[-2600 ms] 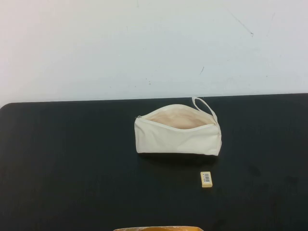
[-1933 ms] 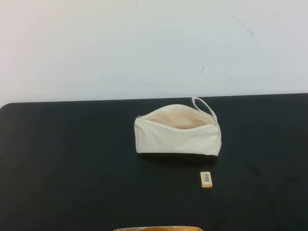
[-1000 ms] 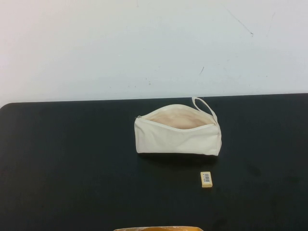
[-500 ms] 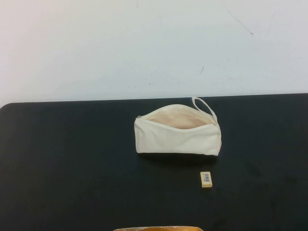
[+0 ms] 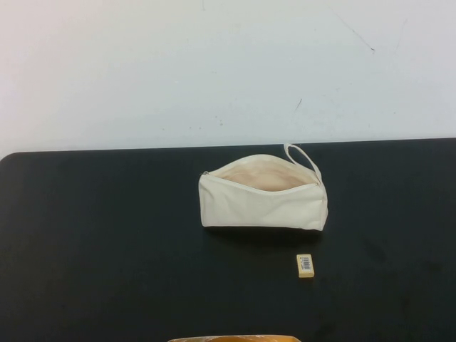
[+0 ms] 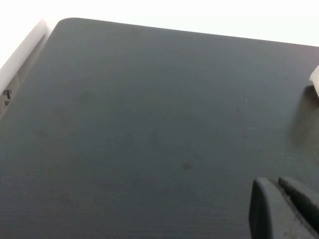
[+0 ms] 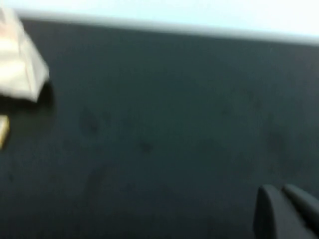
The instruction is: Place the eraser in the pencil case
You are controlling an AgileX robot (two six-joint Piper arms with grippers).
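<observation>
The cream-white pencil case (image 5: 263, 192) lies on the black table (image 5: 107, 235) near its middle, zip open, peach lining showing, loop strap (image 5: 303, 158) at its right end. The pale-yellow eraser (image 5: 306, 266) with a barcode label lies on the table just in front of the case's right end. Neither gripper shows in the high view. In the left wrist view my left gripper (image 6: 275, 185) is shut and empty over bare table, with a corner of the case (image 6: 315, 76) at the edge. In the right wrist view my right gripper (image 7: 279, 191) is shut and empty; the case (image 7: 20, 64) and eraser (image 7: 3, 130) lie far off.
A white wall (image 5: 214, 64) rises behind the table's far edge. A yellowish object (image 5: 235, 338) peeks in at the near edge of the high view. The table's rounded corner (image 6: 62, 22) shows in the left wrist view.
</observation>
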